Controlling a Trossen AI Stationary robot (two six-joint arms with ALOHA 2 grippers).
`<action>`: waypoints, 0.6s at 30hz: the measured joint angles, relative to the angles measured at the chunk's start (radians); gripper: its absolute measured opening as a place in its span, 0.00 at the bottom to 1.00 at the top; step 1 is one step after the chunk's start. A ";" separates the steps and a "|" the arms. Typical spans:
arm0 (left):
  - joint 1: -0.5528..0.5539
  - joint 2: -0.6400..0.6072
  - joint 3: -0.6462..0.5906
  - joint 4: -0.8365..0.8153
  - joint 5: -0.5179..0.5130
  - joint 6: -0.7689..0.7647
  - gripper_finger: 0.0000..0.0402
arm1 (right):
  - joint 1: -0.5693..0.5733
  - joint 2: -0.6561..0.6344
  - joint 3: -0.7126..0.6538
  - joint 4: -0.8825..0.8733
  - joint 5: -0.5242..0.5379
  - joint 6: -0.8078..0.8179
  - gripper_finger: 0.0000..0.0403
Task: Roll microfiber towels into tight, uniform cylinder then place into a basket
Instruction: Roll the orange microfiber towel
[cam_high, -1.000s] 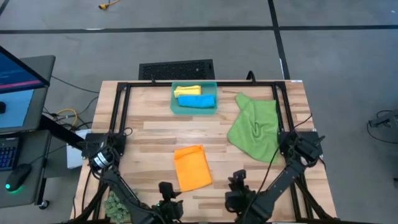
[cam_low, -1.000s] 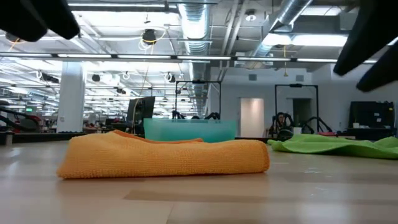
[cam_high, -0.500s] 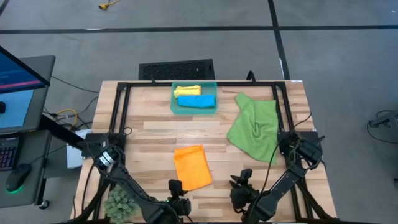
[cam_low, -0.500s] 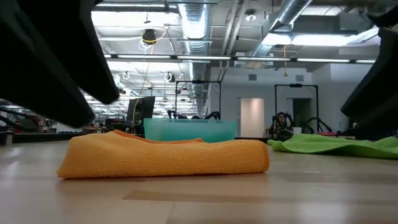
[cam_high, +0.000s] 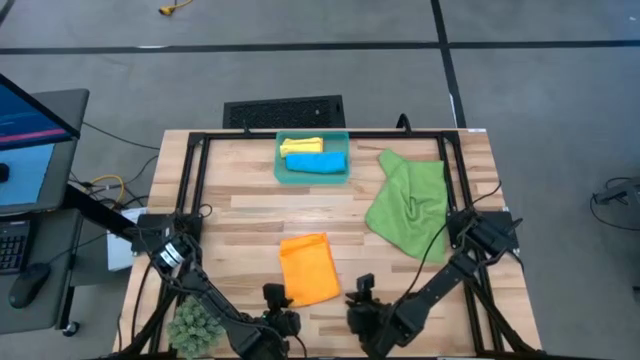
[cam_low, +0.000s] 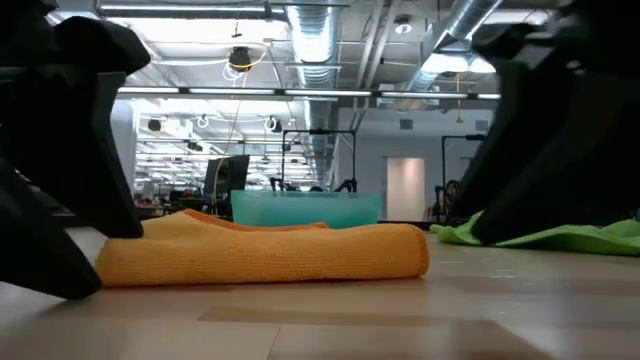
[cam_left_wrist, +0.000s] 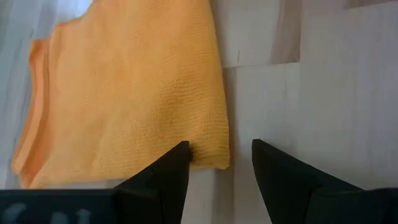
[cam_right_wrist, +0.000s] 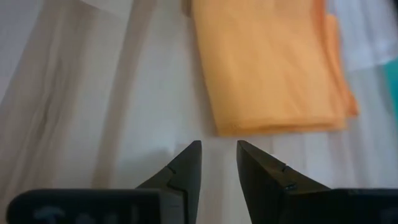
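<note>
The orange towel (cam_high: 308, 268) lies folded flat in a rectangle on the table's near middle. It also shows in the low view (cam_low: 265, 255). The teal basket (cam_high: 283, 170) stands at the far middle and holds a rolled yellow towel (cam_high: 300, 146) and a rolled blue towel (cam_high: 318, 162). The green towel (cam_high: 410, 205) lies crumpled flat at the right. My left gripper (cam_left_wrist: 217, 155) is open, low at the orange towel's near left corner (cam_left_wrist: 221, 160), which lies between its fingers. My right gripper (cam_right_wrist: 219, 155) is open by a narrow gap, just short of the towel's right edge. My left gripper has one fingertip (cam_left_wrist: 180, 152) over the orange towel's left edge, beside the corner, and the other (cam_left_wrist: 264, 152) over bare wood. The fingers come from the table's near side, slanting down. I cannot tell whether they touch the cloth.
A black frame (cam_high: 195, 180) runs around the tabletop. A dark grated rectangle (cam_high: 283, 110) lies on the floor beyond the far edge. A small green plant (cam_high: 190, 328) sits at the near left corner. Bare wood (cam_high: 240, 215) lies left of the orange towel.
Both grippers have come down low over the table. My left gripper has gone toward the far edge, up to the orange towel's near left corner. My right gripper has gone toward the table's left, up to the towel's right edge. The towels have not moved.
</note>
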 joint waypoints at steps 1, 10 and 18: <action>0.003 -0.004 -0.006 0.002 0.009 -0.002 0.42 | -0.011 0.000 0.000 0.016 -0.022 -0.018 0.31; -0.004 -0.005 -0.015 -0.004 0.019 -0.018 0.42 | -0.068 0.000 0.070 0.054 -0.142 -0.096 0.30; -0.016 -0.003 -0.016 -0.035 0.009 -0.032 0.42 | -0.086 -0.001 0.087 0.039 -0.143 -0.221 0.31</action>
